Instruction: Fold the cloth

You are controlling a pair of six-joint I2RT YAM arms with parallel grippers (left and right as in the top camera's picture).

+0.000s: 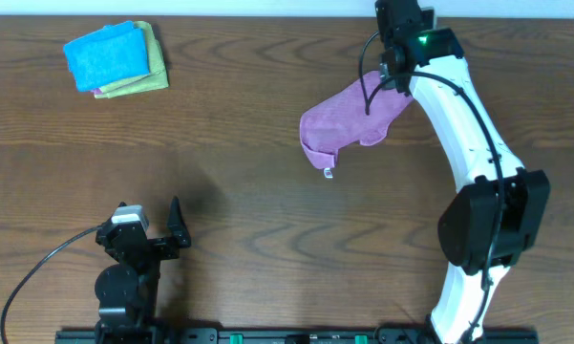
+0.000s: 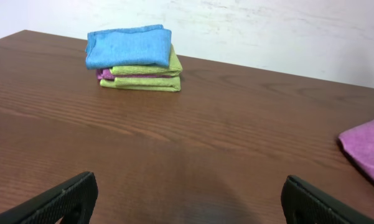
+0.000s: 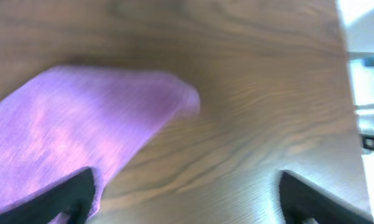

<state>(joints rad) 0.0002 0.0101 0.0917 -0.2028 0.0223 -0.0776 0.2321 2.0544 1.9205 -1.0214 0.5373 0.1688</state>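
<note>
Wood-grain table (image 1: 248, 220), soft rumpled purple cloth (image 1: 349, 122)

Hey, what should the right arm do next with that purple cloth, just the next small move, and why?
Probably lower the right gripper onto the edge of the purple cloth and close on it. Its jaws stand open and hold nothing, the cloth lies rumpled on the table beneath it, and the left gripper sits open near its base.
</note>
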